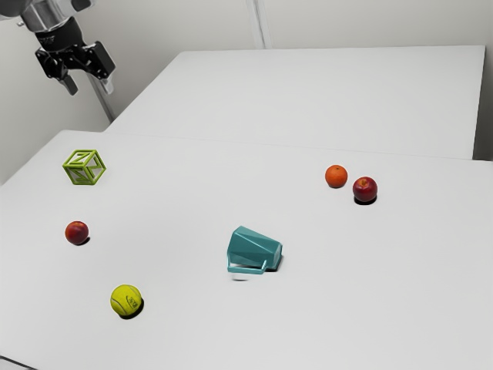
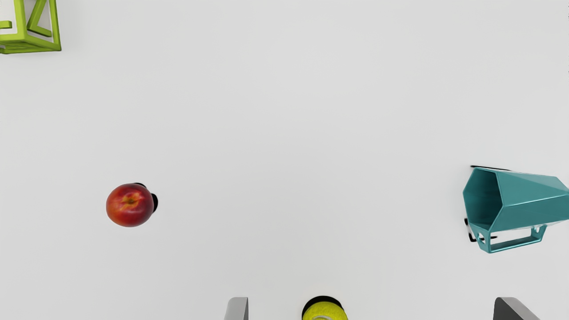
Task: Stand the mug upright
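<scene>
- The teal mug [image 1: 253, 249] lies on its side on the white bench [image 1: 323, 308], around the middle of the exterior view.
- Its open mouth faces the exterior view's left, and its narrower base points to that view's right. The handle is on the side nearer the exterior camera, low against the bench.
- The mug is faceted; the wrist view looks partly into its hollow, with the base end running to the picture's edge.
- A yellow-green tennis ball [image 1: 126, 300] sits on the bench, off toward the exterior view's left from the mug and closer to that camera.
- An orange [image 1: 336, 176] and a dark red apple [image 1: 365, 189] rest near each other, farther from the exterior camera than the mug and toward that view's right.
- A smaller red fruit [image 1: 76, 232], yellowish around its stem hollow in the wrist view, lies well apart from the mug, toward the exterior view's left.
- Beyond that fruit stands a lime-green open-framed cube [image 1: 84, 167] with pale panels.
- The tool [image 1: 89, 85] hangs in the air at the exterior view's upper left, well apart from the mug. Its two fingers stand wide apart and hold nothing; in the wrist view the tennis ball appears between them, but it is down on the bench.
</scene>
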Motion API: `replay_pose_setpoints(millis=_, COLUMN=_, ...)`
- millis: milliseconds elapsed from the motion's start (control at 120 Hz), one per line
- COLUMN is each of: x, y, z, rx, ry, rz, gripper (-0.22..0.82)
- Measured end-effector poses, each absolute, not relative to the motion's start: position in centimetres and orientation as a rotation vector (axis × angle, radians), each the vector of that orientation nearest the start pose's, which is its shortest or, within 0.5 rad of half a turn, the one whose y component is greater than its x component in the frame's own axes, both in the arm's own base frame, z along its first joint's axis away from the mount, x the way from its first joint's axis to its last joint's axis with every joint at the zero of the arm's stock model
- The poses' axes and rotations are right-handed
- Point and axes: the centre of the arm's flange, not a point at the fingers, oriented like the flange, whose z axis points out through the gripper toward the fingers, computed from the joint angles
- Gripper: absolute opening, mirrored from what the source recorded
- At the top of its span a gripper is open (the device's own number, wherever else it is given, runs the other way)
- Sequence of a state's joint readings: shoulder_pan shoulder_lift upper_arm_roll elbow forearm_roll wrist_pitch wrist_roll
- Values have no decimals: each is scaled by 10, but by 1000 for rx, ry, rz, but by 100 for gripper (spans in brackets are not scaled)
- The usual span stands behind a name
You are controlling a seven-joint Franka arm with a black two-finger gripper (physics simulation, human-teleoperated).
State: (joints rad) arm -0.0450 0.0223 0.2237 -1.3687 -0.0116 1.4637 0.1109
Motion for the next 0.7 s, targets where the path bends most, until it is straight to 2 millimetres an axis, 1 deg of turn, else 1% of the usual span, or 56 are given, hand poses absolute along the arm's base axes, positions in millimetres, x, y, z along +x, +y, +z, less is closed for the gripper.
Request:
replay_pose_setpoints(millis=308, x=539, y=90, z=698, rx=-3133, ry=-96, rz=-115, gripper=60)
replay_pose_setpoints(millis=408, x=536, y=87, z=702, rx=-3134, ry=-89, rz=-121, gripper=60)
replay_pose_setpoints(millis=542, x=538, y=84, z=694, rx=-3144, ry=-93, rz=-76, gripper=60)
replay_pose_setpoints(millis=575, x=540, y=83, z=688, rx=-3154, ry=-94, rz=-58, gripper=60)
replay_pose_setpoints(millis=700, x=548, y=73, z=640, rx=-3240, ry=-93, rz=34, gripper=60)
